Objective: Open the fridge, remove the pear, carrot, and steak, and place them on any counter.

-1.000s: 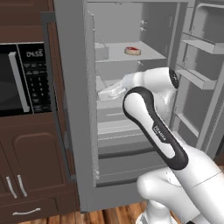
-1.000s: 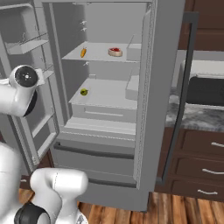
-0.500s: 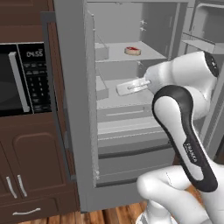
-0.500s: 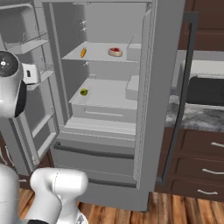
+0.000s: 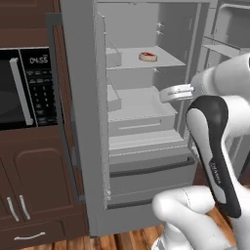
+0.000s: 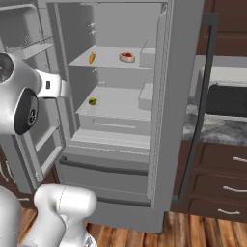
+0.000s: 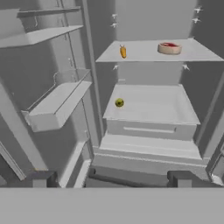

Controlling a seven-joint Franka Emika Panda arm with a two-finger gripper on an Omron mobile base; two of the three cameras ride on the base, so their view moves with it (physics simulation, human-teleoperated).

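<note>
The fridge (image 6: 179,96) stands with both doors swung wide. On its upper shelf lie the carrot (image 6: 91,58) and the steak (image 6: 127,57). The pear (image 6: 92,101) sits on the shelf below, at the left. In the hand view the carrot (image 7: 123,52), steak (image 7: 169,48) and pear (image 7: 119,103) all lie ahead, well beyond the fingers. My gripper (image 7: 111,180) is open with nothing between its fingers, out in front of the fridge opening. From the left base view I see the steak (image 5: 148,56) and my hand (image 5: 172,92) level with the middle shelf.
A black microwave (image 5: 24,88) sits in the dark brown cabinet left of the fridge. The grey marbled counter (image 6: 217,129) over brown drawers (image 6: 226,164) lies right of the fridge, behind its open right door. Door bins (image 7: 57,105) jut out on the left door.
My hand has moved right, away from the left door. The gripper stays open. The food has not moved.
</note>
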